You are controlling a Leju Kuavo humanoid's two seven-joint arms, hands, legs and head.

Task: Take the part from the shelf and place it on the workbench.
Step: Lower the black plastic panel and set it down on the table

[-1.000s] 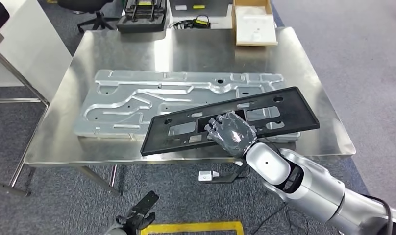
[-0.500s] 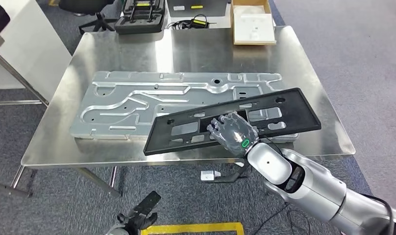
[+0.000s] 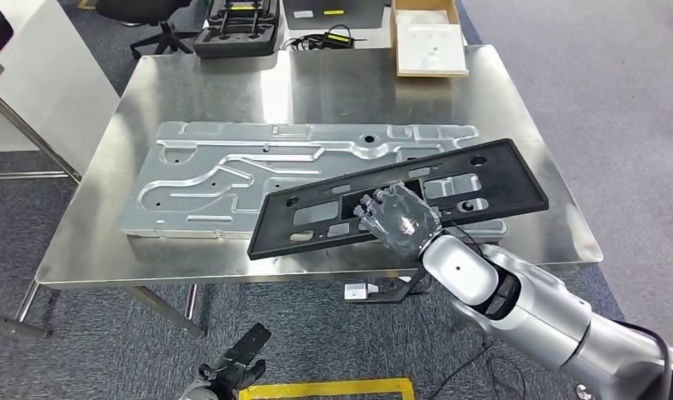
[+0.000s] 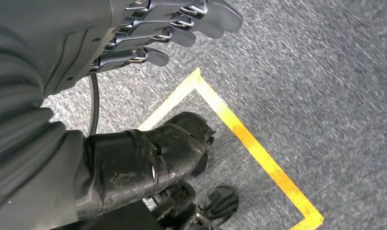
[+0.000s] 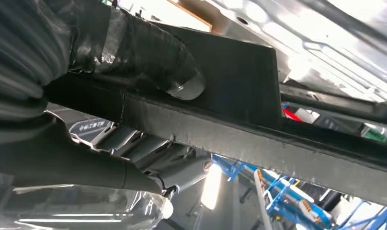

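Observation:
The part is a long black flat frame (image 3: 500,179) with several cut-outs. My right hand (image 3: 400,221) grips it near its middle and holds it tilted above the front of the shiny metal workbench (image 3: 516,92). In the right wrist view the thumb (image 5: 148,52) presses on the black frame (image 5: 239,72), with the fingers (image 5: 76,165) wrapped under its edge. The frame overlaps a large silver stamped panel (image 3: 225,171) lying flat on the bench. My left hand (image 4: 148,33) hangs low over grey carpet with its fingers apart and holds nothing.
A cardboard box (image 3: 431,37), a black case (image 3: 236,33) and a cabled device (image 3: 337,37) sit at the bench's far edge. An office chair base (image 3: 162,33) stands behind. Yellow tape (image 3: 333,388) marks the carpet by my feet. A white panel (image 3: 42,75) stands at left.
The right hand has held the black frame nearly still over the bench. The view has shifted slightly. The left hand stays low.

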